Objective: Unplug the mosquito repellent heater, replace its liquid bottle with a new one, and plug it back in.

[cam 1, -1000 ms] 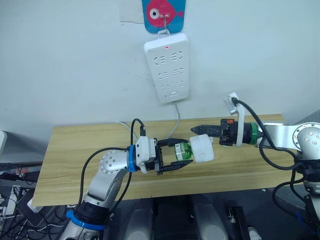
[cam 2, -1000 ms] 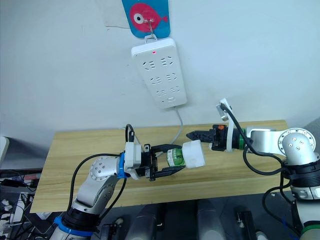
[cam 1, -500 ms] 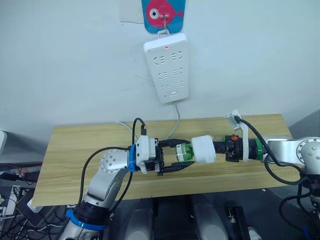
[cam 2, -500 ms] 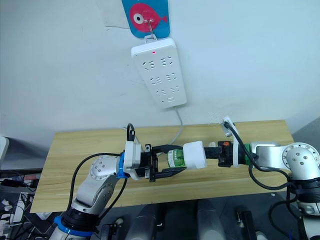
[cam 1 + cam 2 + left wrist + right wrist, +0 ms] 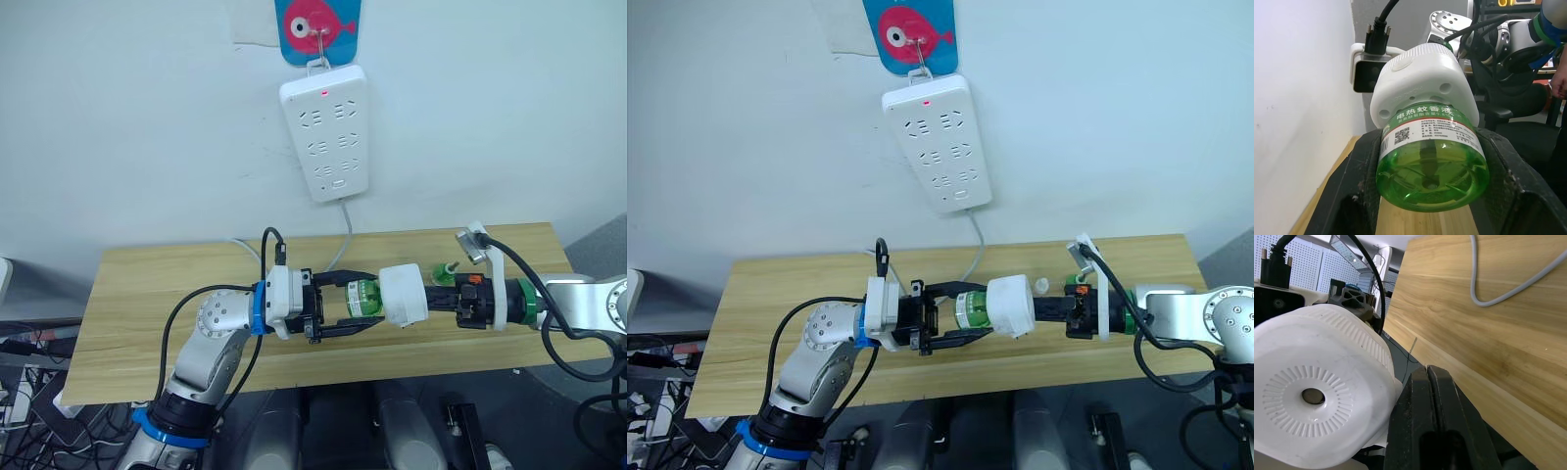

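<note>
Left wrist view shows the green bottle (image 5: 1431, 161) held between the left jaws, their pads pressed on both its sides, with the white heater (image 5: 1422, 83) still seated on its neck just beyond the fingertips. From the head views, the left gripper (image 5: 355, 305) holds this pair above the table (image 5: 147, 294), and the right gripper (image 5: 438, 297) sits at the heater's far side, its jaws shut and empty, merely touching or pushing against it. In the right wrist view both black fingers (image 5: 1437, 431), shut together, lie beside the heater's vented face. A second small green bottle (image 5: 444, 271) stands on the table just behind the right jaws. The power strip (image 5: 326, 132) hangs on the wall, nothing plugged in.

The step in hand looks like separating old bottle from heater. Next move likely calls for a firm hold on both parts and a twist to unscrew, keeping the bottle from slipping.
</note>
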Available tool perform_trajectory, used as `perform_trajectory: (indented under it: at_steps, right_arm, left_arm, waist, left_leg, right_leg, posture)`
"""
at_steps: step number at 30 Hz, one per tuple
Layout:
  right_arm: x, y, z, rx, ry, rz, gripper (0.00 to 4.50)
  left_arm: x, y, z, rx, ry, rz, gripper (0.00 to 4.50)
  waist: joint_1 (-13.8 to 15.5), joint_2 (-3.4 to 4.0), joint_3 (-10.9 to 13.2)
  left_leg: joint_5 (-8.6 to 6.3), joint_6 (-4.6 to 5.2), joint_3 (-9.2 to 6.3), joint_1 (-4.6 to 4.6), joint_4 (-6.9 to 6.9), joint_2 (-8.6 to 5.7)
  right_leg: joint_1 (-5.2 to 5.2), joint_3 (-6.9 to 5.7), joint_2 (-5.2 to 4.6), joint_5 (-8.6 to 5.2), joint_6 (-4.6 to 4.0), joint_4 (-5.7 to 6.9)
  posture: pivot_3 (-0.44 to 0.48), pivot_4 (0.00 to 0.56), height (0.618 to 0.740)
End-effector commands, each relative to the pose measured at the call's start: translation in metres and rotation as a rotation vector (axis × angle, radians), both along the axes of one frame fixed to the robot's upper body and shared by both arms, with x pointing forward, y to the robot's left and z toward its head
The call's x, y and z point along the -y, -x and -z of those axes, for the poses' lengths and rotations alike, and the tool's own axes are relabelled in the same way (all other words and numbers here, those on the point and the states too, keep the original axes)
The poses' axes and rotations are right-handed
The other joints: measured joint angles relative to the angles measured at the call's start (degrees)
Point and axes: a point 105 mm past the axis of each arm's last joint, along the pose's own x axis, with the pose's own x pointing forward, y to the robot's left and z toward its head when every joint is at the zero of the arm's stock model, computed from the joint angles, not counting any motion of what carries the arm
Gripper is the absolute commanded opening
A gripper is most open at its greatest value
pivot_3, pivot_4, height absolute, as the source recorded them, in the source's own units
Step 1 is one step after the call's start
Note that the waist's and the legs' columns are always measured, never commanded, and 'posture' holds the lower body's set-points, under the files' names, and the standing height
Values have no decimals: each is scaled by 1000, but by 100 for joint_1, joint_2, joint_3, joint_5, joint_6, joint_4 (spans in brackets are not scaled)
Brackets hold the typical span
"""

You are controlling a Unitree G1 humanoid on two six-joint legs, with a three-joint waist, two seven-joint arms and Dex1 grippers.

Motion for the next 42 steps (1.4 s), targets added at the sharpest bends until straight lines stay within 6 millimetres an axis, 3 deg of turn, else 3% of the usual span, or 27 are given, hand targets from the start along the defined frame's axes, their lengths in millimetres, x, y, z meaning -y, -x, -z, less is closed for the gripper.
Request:
perform_trajectory:
  at_steps: [1, 4, 9, 15, 17, 22, 25, 27, 28, 31, 36, 42]
  right_arm:
    - [-20, 25, 9, -12, 22, -142, 23]
    - [-6, 4, 18, -9, 71, -17, 23]
    - [19, -25, 6, -25, 3, 166, 23]
    - [26, -20, -5, 33, -21, 135, 182]
    - [26, -14, -10, 87, -14, 75, 592]
    - [26, -2, -25, 257, 21, -102, 2393]
    - [28, -4, -27, 208, -7, -88, 3456]
    - [34, -4, -25, 90, -57, -48, 4284]
    - [36, -3, -26, 32, -99, -28, 4461]
    - [36, 2, -31, -103, -200, 3, 4461]
    - [30, 0, -19, -197, -215, -16, 4461]
    - [14, 0, -10, -213, -204, -48, 4461]
  left_arm:
    - [-5, -13, -6, 17, 16, -86, 2257]
    - [-5, -11, -7, 55, 11, -84, 2257]
    - [-12, -15, -3, 53, 1, -112, 2257]
    - [-15, -11, -1, 8, 3, -111, 2257]
    - [-17, -11, 1, -7, -2, -111, 2257]
    - [-23, -10, 3, -2, -29, -106, 2257]
    - [-25, -16, 3, 71, -51, -134, 2257]
    - [-25, -19, 2, 214, -87, -150, 2257]
    - [-25, -19, 2, 306, -113, -154, 2257]
    - [-26, -22, 2, 506, -144, -162, 2257]
    - [-28, -21, 2, 804, -157, -122, 2257]
    - [-30, -33, -1, 848, -145, -136, 2257]
  waist:
    - [0, 0, 0]
    - [1, 0, 0]
    - [1, 0, 0]
    - [1, 0, 0]
    - [1, 0, 0]
    - [-1, 1, 0]
    - [-2, 2, -2]
    - [4, 1, -2]
    - [8, 1, -2]
    - [40, 1, -2]
    - [26, -9, -10]
    - [16, -9, -10]
  left_leg:
    - [0, 0, 0, 0, 0, 0]
    - [0, 0, 0, 0, 0, 0]
    - [0, 0, 1, 0, 0, -1]
    - [0, 0, 0, 0, -1, 0]
    - [0, 0, 0, 0, -1, 0]
    - [0, 0, 0, 0, -1, -1]
    - [0, 0, 2, 3, 0, 0]
    - [0, 0, 0, 3, 0, 0]
    - [0, 0, 1, 2, -1, 0]
    - [0, 0, 7, -1, 0, -4]
    - [0, 0, 6, 0, 0, -1]
    - [0, 1, 6, 0, 1, -1]
  right_leg:
    - [0, 0, 0, 0, 0, 0]
    - [0, 0, 1, 0, 0, 0]
    - [0, 1, 0, 0, 0, -1]
    - [0, 0, 1, 0, 0, -1]
    - [0, 1, 1, 0, 0, 0]
    - [-1, -2, 4, -1, 1, -2]
    - [0, -1, 3, 0, 1, -1]
    - [0, -2, 2, 0, 1, -1]
    - [1, -1, 1, 0, 0, -3]
    - [2, 2, -6, 1, -1, -5]
    - [2, 2, -5, 1, -1, -2]
    - [-1, 2, -4, 1, 0, 1]
  posture:
    - [-73, 299, 740]
    - [-70, 299, 740]
    - [-70, 299, 740]
    - [-74, 293, 740]
    - [-76, 293, 740]
    - [-78, 285, 740]
    - [-82, 283, 740]
    - [-83, 282, 740]
    - [-83, 281, 740]
    - [-82, 278, 740]
    - [-70, 276, 740]
    - [-59, 284, 740]
